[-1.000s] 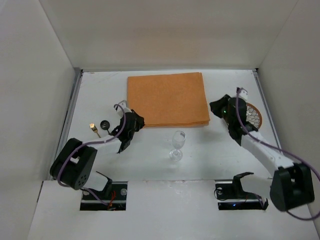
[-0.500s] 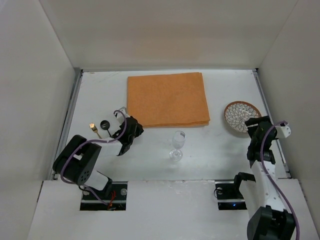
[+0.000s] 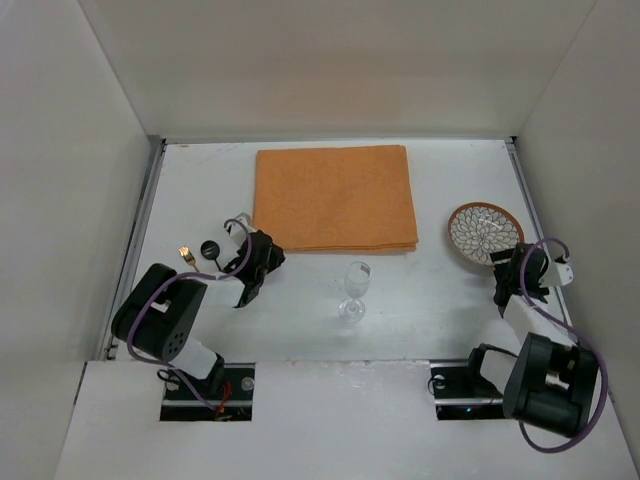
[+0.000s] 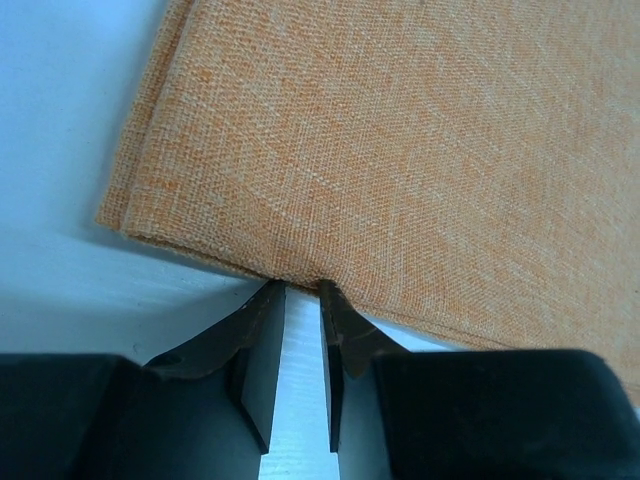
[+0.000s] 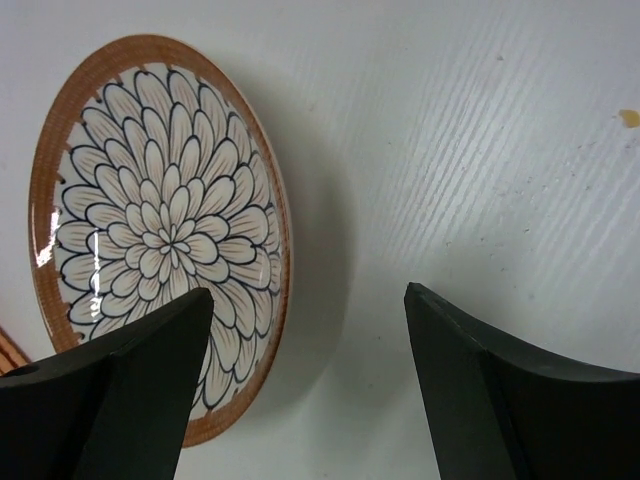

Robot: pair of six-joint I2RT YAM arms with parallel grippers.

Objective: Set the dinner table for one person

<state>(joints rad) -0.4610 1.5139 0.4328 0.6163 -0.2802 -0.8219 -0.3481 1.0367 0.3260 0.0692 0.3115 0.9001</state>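
Note:
The orange cloth mat lies flat at the middle back of the dinner table. My left gripper sits low at the mat's near left edge. In the left wrist view its fingertips touch the mat edge, a narrow gap between them showing bare table. A patterned plate with a brown rim rests at the right. My right gripper hangs just in front of it, and in the right wrist view it is wide open and empty beside the plate. A wine glass stands upright in the middle.
A small fork and a black round object lie left of my left gripper. Metal rails run along the table's side edges. White walls close in the back and both sides.
My right arm has come down to the plate's near right edge and its jaws have opened wide. My left gripper shifted slightly nearer.

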